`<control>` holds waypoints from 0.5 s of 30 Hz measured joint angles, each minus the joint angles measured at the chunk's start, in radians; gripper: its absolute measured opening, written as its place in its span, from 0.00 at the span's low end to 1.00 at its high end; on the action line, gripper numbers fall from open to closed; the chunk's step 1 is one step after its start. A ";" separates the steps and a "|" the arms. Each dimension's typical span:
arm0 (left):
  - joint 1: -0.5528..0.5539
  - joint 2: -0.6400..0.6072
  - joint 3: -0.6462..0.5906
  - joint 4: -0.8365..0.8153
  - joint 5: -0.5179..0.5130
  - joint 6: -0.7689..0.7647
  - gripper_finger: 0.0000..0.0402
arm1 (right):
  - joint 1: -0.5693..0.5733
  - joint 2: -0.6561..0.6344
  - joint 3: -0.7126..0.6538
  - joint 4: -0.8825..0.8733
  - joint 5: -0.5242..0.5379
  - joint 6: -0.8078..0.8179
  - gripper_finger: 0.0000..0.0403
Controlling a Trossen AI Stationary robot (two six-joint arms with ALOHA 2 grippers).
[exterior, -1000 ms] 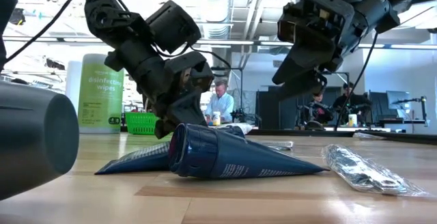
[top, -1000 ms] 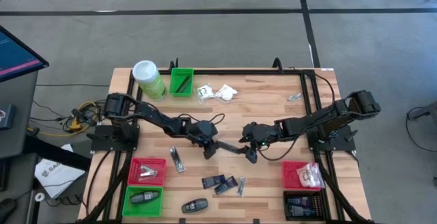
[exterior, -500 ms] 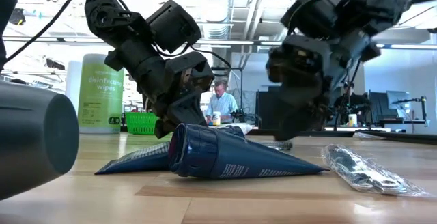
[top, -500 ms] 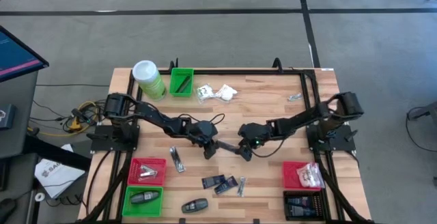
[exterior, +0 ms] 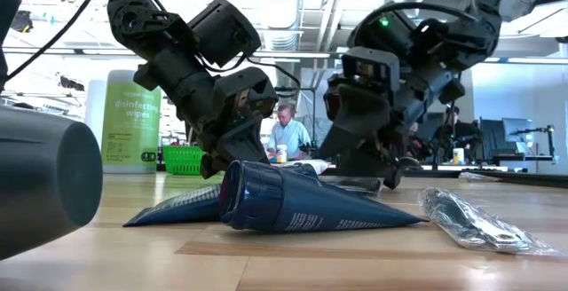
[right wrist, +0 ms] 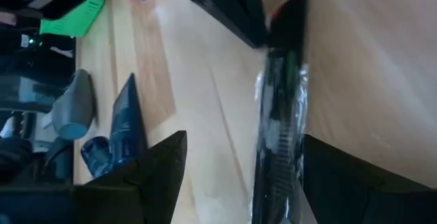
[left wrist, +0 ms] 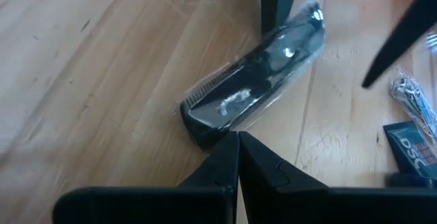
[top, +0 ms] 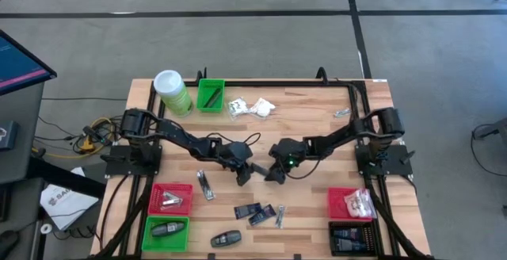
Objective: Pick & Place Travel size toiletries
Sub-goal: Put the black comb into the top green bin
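Observation:
A black comb in a clear wrap (left wrist: 254,80) lies flat on the table's middle, between my two grippers. My left gripper (left wrist: 237,142) is shut, with its fingertips at one end of the comb (top: 260,170). My right gripper (right wrist: 246,138) has come in from the table's right. It is open and slants down, with one finger on each side of the comb's other end (right wrist: 280,115), and I see no touch. More toiletries lie about: dark blue packets (top: 255,211), white sachets (top: 252,107) and a black oval piece (top: 226,238). My left gripper's shut fingertips (left wrist: 229,149) slant down at the edge of the wrap (left wrist: 205,130) on the comb's end nearest that arm. I cannot tell whether they press on it or stop just short.
A green canister (top: 173,92) and a green bin (top: 211,95) stand at the far left. Red (top: 171,199) and green (top: 165,232) bins sit near left, red (top: 350,203) and black (top: 351,236) bins near right. A dark blue tube (exterior: 302,204) lies close to the near edge.
My right gripper has come down and toward the table's left, rolling about its own line as it went. Its open fingers now stand on either side of the comb's end. The comb has stayed where it was.

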 joint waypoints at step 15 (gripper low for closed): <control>-0.001 0.001 -0.001 0.001 -0.011 -0.001 0.00 | -0.006 0.036 0.179 -0.249 0.013 -0.081 0.55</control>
